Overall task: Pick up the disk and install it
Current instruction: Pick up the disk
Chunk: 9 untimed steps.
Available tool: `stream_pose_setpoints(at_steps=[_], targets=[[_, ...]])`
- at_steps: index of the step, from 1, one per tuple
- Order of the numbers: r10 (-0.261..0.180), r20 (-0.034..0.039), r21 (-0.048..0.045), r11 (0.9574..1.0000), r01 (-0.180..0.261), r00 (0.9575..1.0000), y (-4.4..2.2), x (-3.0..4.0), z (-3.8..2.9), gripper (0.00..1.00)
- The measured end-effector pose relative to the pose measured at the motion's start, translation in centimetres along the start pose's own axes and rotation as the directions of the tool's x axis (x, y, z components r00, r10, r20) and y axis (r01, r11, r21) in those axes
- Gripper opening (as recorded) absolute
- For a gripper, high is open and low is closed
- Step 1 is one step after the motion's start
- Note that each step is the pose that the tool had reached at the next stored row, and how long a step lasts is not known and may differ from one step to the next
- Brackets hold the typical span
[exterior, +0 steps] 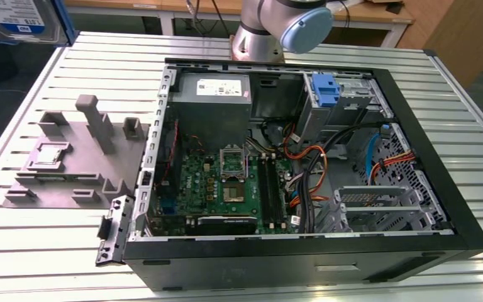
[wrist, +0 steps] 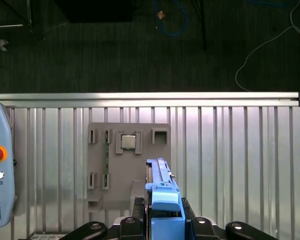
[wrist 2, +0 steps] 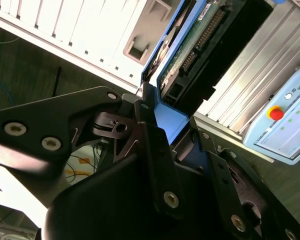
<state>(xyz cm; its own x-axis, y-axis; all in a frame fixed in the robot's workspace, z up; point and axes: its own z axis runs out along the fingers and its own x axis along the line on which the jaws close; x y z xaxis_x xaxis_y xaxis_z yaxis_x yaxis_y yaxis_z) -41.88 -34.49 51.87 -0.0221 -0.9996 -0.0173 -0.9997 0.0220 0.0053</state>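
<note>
The disk (exterior: pixel 19 20) hangs high over the table's far corner at the exterior view's left, its white-and-blue label facing the camera and a blue frame along its edge. In both wrist views my gripper (wrist: pixel 162 222) is shut on it, a black finger (wrist 2: pixel 150 135) pressing on the blue carrier frame. The first wrist view shows the disk (wrist: pixel 162 192) edge-on above the grey fixture tray (wrist: pixel 127 160). In the second wrist view the disk's (wrist 2: pixel 190 50) green circuit board and connector show beyond the gripper (wrist 2: pixel 162 125).
An open computer case (exterior: pixel 443 189) lies on the slatted metal table (exterior: pixel 40 251). Inside are a motherboard (exterior: pixel 224 182), a grey power supply (exterior: pixel 212 91), a blue bracket (exterior: pixel 326 88) and a metal drive cage (exterior: pixel 380 204). The arm's base (exterior: pixel 266 31) stands behind. A pendant (wrist: pixel 0 170) lies nearby.
</note>
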Motion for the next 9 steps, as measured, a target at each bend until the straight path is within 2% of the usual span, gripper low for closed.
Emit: stream_pose_setpoints(at_steps=[9], targets=[[0.0, -0.0001, 0.0, 1.0, 0.0, 1.0, -0.13, 0.01, 0.0, 0.37]])
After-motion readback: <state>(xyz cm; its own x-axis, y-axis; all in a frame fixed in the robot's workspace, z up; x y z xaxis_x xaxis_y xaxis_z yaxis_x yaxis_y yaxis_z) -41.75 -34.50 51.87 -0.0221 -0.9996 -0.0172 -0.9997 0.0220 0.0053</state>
